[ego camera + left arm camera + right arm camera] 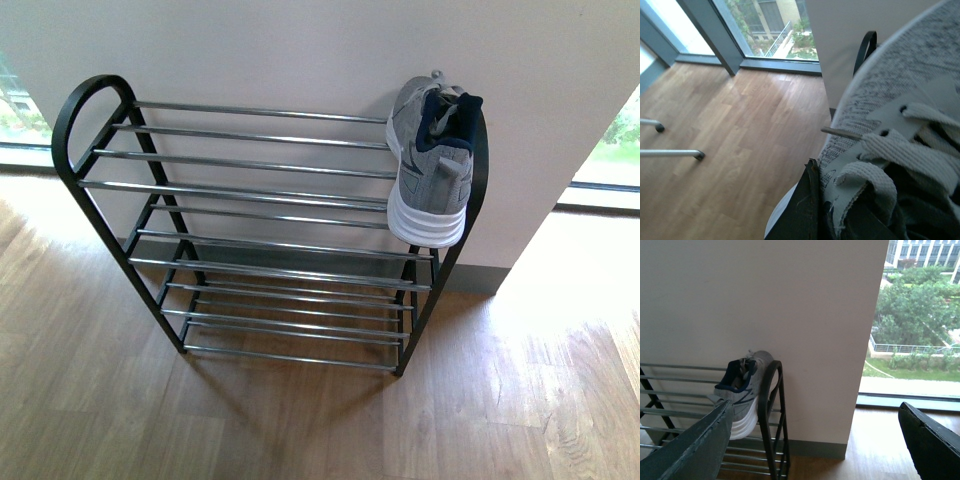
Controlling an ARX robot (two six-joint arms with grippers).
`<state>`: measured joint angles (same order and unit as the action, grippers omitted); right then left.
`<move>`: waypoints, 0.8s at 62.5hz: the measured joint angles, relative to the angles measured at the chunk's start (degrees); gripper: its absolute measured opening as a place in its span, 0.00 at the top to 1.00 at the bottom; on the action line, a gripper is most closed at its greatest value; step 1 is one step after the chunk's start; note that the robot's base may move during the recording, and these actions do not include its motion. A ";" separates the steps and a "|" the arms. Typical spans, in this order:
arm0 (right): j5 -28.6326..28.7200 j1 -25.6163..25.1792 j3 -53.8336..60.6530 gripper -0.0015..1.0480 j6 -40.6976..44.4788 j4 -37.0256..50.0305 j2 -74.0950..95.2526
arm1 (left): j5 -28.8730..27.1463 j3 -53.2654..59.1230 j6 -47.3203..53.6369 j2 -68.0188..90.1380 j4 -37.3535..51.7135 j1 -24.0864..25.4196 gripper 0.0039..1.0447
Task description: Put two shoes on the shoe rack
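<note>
Left gripper [807,215] is clamping a sneaker [900,100] by its laced upper, above the floor [740,125]; soft and light, it is probably gripping best at the collar. Its mate [430,165] is lying on the rack's [260,195] top bars. Right gripper [815,407] is gaping empty.

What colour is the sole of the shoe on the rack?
White, below a grey upper; front view shows the shoe best.

Close-up, cropped
Grey knit lace-up sneaker [900,90] runs off the frame, hiding most of the black-framed metal shoe rack [866,50] behind it and the left hand [804,212] and its grip.
</note>
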<state>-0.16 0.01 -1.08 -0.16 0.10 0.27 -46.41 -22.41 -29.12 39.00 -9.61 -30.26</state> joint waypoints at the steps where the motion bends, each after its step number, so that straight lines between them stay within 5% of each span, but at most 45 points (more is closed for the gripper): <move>1: 0.04 -0.02 0.00 0.09 0.00 0.00 0.00 | 1.44 -0.68 -1.68 1.88 1.46 0.79 0.99; 18: 0.02 -0.02 0.00 0.09 0.00 0.00 0.00 | 19.17 -12.02 -14.58 30.45 13.53 6.78 0.99; 50: 0.02 -0.02 0.00 0.09 0.00 0.00 0.00 | 36.81 -45.42 -22.51 71.76 7.54 6.86 0.99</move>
<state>-0.14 -0.01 -1.08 -0.16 0.10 0.27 -9.61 -67.83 -51.64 110.76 -2.07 -23.40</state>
